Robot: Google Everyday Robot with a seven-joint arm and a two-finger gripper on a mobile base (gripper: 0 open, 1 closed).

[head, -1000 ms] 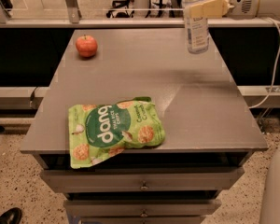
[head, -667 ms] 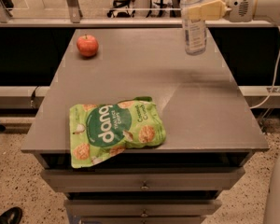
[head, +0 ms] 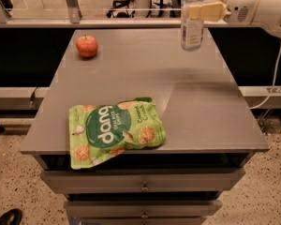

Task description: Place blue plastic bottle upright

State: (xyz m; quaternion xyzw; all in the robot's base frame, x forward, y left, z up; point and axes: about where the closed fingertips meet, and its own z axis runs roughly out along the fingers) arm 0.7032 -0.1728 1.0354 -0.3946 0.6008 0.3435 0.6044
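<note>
The blue plastic bottle (head: 192, 25) is a clear slim bottle with a pale label. It stands upright over the far right part of the grey table (head: 196, 102), its base at or just above the surface. My gripper (head: 201, 6) comes in from the right at the top of the camera view. Its cream fingers (head: 207, 11) are closed around the bottle's upper part. The bottle's cap is cut off by the top edge of the view.
A red apple (head: 86, 46) sits at the far left of the table. A green chip bag (head: 114, 130) lies flat near the front left edge. Drawers (head: 143, 186) are below the tabletop. A rail (head: 84, 22) runs behind the table.
The gripper and the bottle have shifted slightly left and up. The apple and the bag have not moved.
</note>
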